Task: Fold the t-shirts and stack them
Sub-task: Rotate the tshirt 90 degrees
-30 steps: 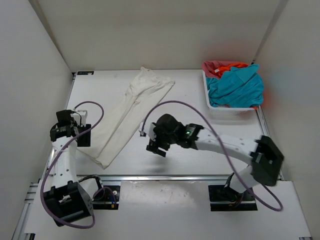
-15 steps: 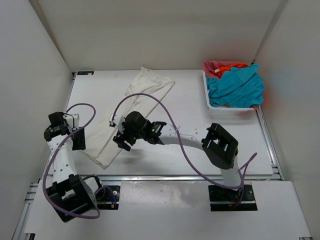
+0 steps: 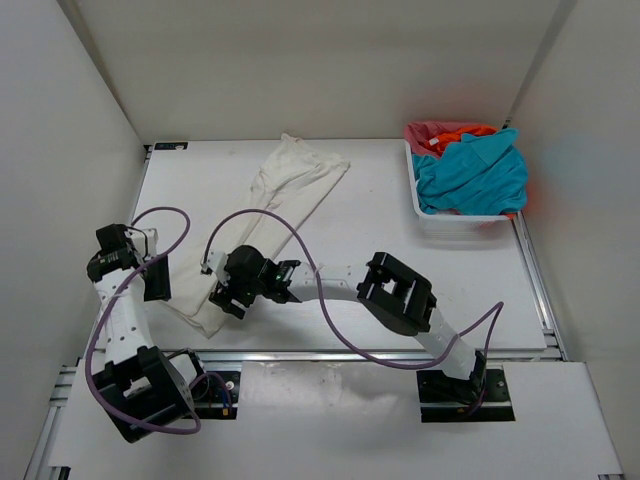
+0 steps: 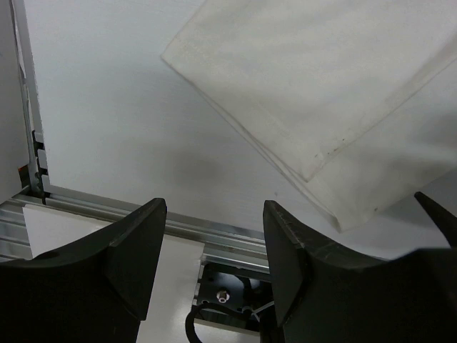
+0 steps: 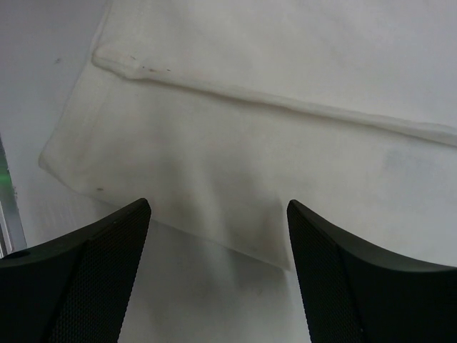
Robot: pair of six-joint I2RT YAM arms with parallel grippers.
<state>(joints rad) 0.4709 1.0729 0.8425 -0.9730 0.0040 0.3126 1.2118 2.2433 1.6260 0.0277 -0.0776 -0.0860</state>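
- White cloth t-shirt (image 3: pixel 270 215), folded lengthwise into a long narrow strip, is lying flat and diagonally on the pale grey flat table (image 3: pixel 380 230). It is running from the far middle down toward the near left corner.
- I am holding my right claw (image 3: pixel 228 300) over the near end of that strip, with the right arm reaching across the table to the left.
- In the right wrist view my right claw (image 5: pixel 218 214) is standing released, its jaws spread wide with nothing between them. The white cloth t-shirt (image 5: pixel 285 143) is showing a hemmed edge and a layered corner below. I cannot tell whether the fingertips are touching the cloth.
- I am holding my left claw (image 3: pixel 157 280) at the left edge of the table, just beside the strip's near left side and apart from it.
- In the left wrist view my left claw (image 4: pixel 214 221) is also standing released and empty, above the aluminium rail (image 4: pixel 86 206) at the table's near edge. The corner of the white cloth t-shirt (image 4: pixel 321 86) is lying ahead and to one side.
- White plastic mesh basket (image 3: pixel 465 222) is sitting at the far right of the table, well apart from both claws.
- Teal-blue cloth t-shirt (image 3: pixel 475 175) is lying bunched on top in the basket, spilling over its rim.
- Bright orange cloth t-shirt (image 3: pixel 462 128) and pinkish-red cloth t-shirt (image 3: pixel 430 132) are showing behind it, crumpled and unfolded.
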